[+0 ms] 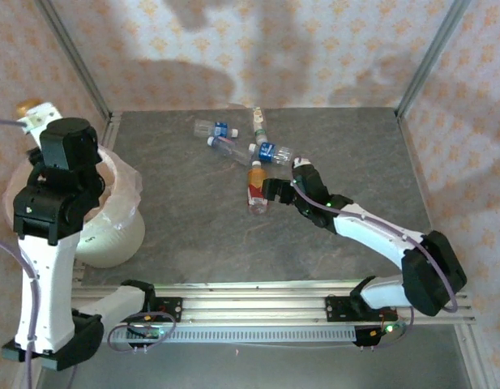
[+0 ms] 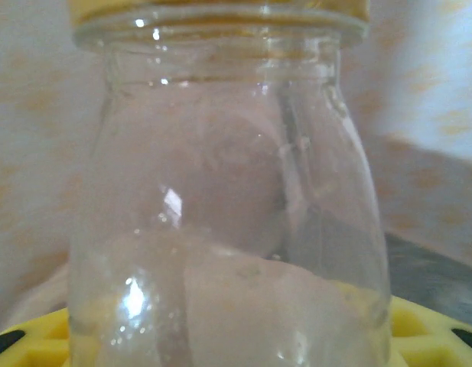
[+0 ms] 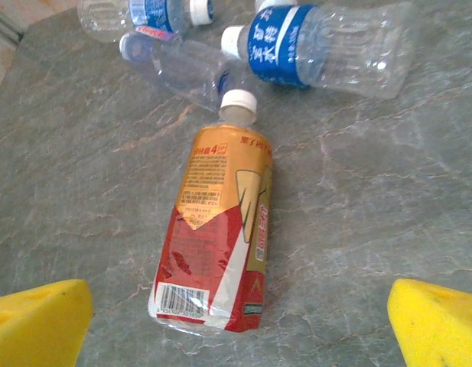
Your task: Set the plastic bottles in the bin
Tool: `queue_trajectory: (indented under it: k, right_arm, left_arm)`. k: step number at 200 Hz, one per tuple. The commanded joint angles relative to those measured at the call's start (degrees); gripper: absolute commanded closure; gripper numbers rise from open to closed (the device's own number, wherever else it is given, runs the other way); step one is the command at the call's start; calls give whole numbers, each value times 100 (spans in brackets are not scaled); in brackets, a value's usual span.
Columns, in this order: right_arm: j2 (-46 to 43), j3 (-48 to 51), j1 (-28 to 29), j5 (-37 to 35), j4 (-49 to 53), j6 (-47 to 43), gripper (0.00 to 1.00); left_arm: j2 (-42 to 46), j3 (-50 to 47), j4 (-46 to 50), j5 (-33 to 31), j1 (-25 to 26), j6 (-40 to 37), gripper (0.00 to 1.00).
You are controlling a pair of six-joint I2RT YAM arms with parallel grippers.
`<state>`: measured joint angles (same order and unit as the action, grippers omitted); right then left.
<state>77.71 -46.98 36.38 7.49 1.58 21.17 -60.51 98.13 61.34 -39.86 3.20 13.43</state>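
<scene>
Near left, the left gripper [image 1: 39,120], raised by the bin [image 1: 112,235], pinches a clear bottle [image 2: 228,191]. Mid-table, the right gripper [image 1: 280,192] hangs spread over an orange bottle [image 3: 220,237] lying flat. More bottles [image 1: 225,147] lie clustered just beyond.

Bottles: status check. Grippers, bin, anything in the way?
Left gripper shut on clear bottle, near bin. Right gripper open, fingers flanking orange bottle lying on table. Four more bottles beyond it; nothing blocking.
</scene>
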Motion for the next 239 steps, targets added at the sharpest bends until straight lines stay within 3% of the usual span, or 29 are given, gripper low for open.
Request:
queue_trajectory:
  k: [1,19,31,48,61,76,90,119,132,180,202,239]
  right_arm:
    - [260,-274,110,249,-97,-31,1]
    - [471,-376,134,383,-140,-22,1]
    - [665,-493,142,700,-131,-109,1]
    - [991,-785,236,855,201,-266,1]
    - [1178,-935,432,391,462,-403,1]
    - [1342,-1013,620,-92,606,-459,1]
    - [1521,-1061,710,-152,628,-433,1]
    - [1921,-1191,859,-408,656,-394,1]
    - [2120,-1288,912,-530,726,-390,0]
    - [2626,-1347,976,-1387,536,-109,4]
    - [2464,-1222,984,-1712,301,-54,27]
    - [1584,-733,985,-1661,-108,-324,37]
  left_arm:
    - [57,-585,92,556,-795,176,59]
    - [-30,-1023,-243,1808,-1449,424,59]
    - [-189,-1161,-397,2295,-1749,631,56]
    - [-442,-1075,-346,2420,-1868,965,35]
    - [-529,-962,-283,2522,-1871,1130,16]
    - [-521,-887,-297,2869,-1869,1196,5]
    - [-473,-789,-282,3250,-1875,1221,0]
    - [-337,-521,-216,4119,-1814,1315,1]
    - [-282,-421,-262,4428,-1582,1378,1]
    - [-382,-325,-617,4452,48,1652,1]
    - [-567,-256,-794,4658,581,1843,1]
    - [-997,-54,-1018,4620,1610,1938,1]
